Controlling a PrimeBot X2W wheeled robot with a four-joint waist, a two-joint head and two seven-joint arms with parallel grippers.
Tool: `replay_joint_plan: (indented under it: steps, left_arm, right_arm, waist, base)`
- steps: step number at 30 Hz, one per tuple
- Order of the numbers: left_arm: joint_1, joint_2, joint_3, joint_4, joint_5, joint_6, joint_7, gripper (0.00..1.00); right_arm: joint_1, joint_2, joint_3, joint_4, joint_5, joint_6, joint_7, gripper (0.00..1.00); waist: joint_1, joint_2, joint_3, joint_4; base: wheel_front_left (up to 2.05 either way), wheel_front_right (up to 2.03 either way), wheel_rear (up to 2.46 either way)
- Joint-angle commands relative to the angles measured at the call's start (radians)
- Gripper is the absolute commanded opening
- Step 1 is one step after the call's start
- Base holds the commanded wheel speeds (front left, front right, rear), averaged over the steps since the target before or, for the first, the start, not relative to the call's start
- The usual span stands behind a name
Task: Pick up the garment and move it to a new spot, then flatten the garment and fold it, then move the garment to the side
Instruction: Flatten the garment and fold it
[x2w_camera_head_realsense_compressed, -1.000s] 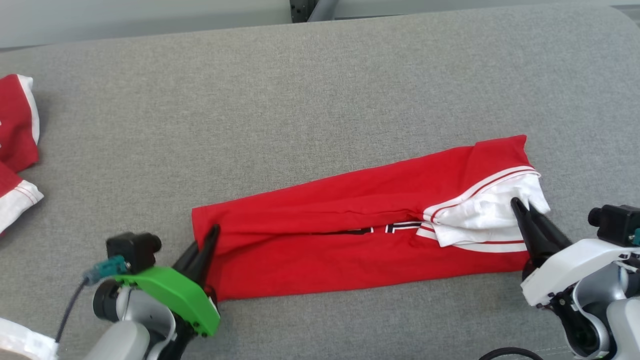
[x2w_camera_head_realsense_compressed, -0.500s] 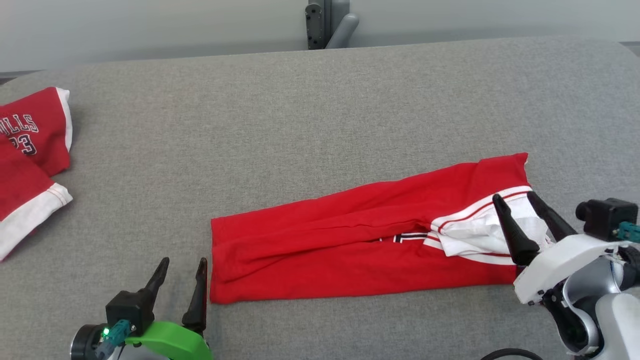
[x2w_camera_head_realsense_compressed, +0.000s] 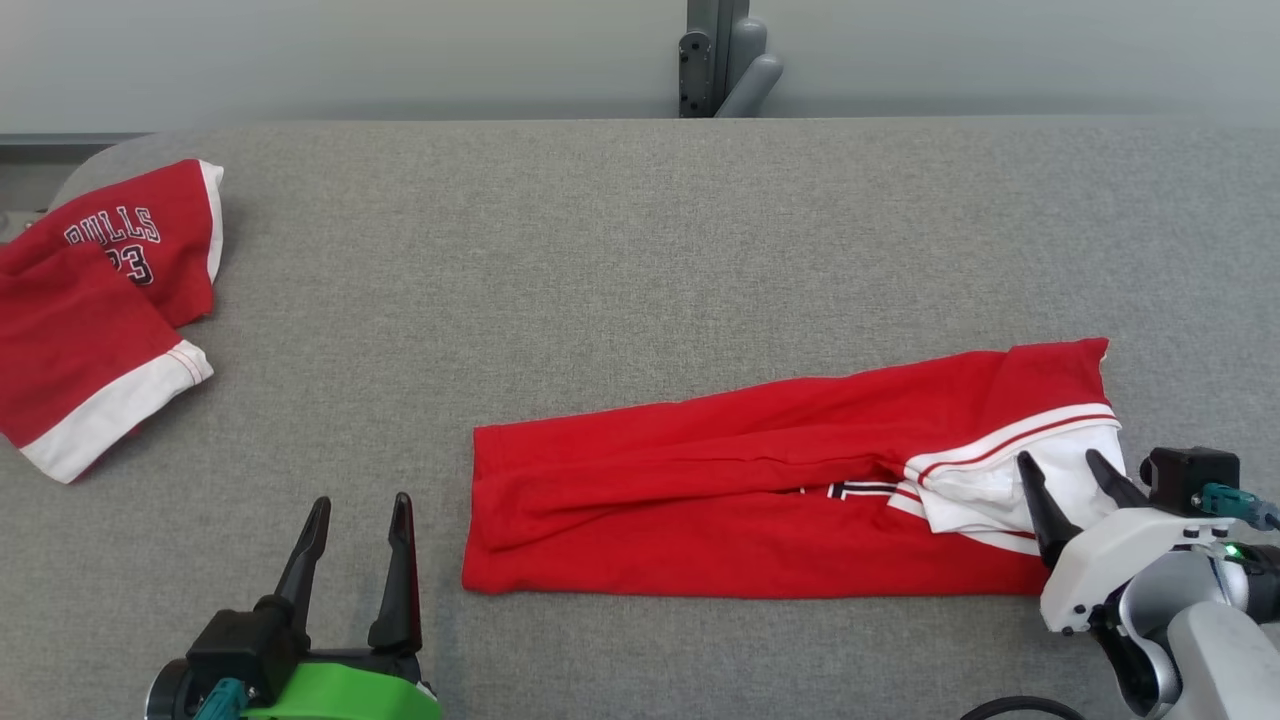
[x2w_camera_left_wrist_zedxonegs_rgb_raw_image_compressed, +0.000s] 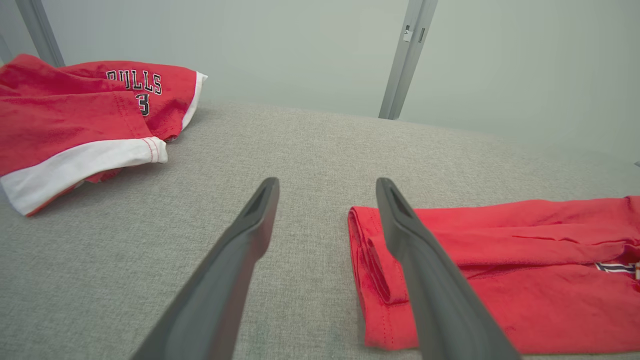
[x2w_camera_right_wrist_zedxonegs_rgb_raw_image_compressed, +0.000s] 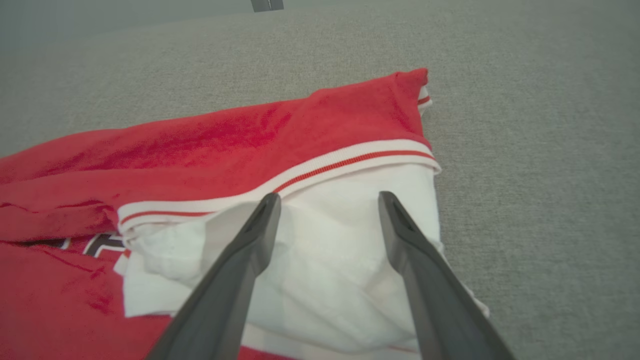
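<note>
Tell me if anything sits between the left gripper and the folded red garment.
Nothing visible does. Bare grey surface lies between the left gripper, jaws open, and the folded red garment at its left end. The other red jersey lies far off to the left.

Bright, even, diffuse light; soft faint shadows (wrist views bend at edges).

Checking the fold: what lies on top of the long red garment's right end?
A white flap with red-striped trim lies on the garment; dark lettering beneath is mostly covered.
</note>
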Motion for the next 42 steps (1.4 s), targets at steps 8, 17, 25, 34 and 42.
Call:
replay_joint_plan:
  steps: [8,17,25,34,42]
  left_arm:
    - [0.021,-0.064,0.103,-0.006,0.080,-0.092,-0.003,1.00]
    - [0.008,-0.093,0.173,0.008,0.118,-0.142,-0.003,1.00]
    - [0.003,-0.112,0.199,0.026,0.144,-0.168,-0.003,1.00]
    - [0.001,-0.128,0.218,0.039,0.160,-0.184,-0.003,1.00]
    - [0.033,-0.135,0.243,0.045,0.165,-0.191,-0.003,1.00]
  right_arm:
    - [-0.072,-0.043,-0.048,0.119,-0.012,0.000,0.007,1.00]
    - [-0.110,-0.055,-0.056,0.214,0.010,0.000,0.021,1.00]
    - [-0.125,-0.040,0.083,0.237,0.220,0.005,0.138,1.00]
    - [-0.126,-0.102,0.118,0.195,0.487,0.000,0.153,0.00]
    - [-0.124,-0.224,0.017,0.213,0.646,-0.001,0.170,0.00]
  waist:
    - [0.0000,0.0000,0.045,0.009]
    - [0.0000,0.0000,0.067,0.016]
    - [0.0000,0.0000,0.070,0.025]
    - [0.0000,0.0000,0.059,0.037]
    - [0.0000,0.0000,0.064,0.017]
  base:
    - [0.00,0.00,0.00]
    - [0.00,0.00,0.00]
    - [0.00,0.00,0.00]
    - [0.00,0.00,0.00]
    - [0.00,0.00,0.00]
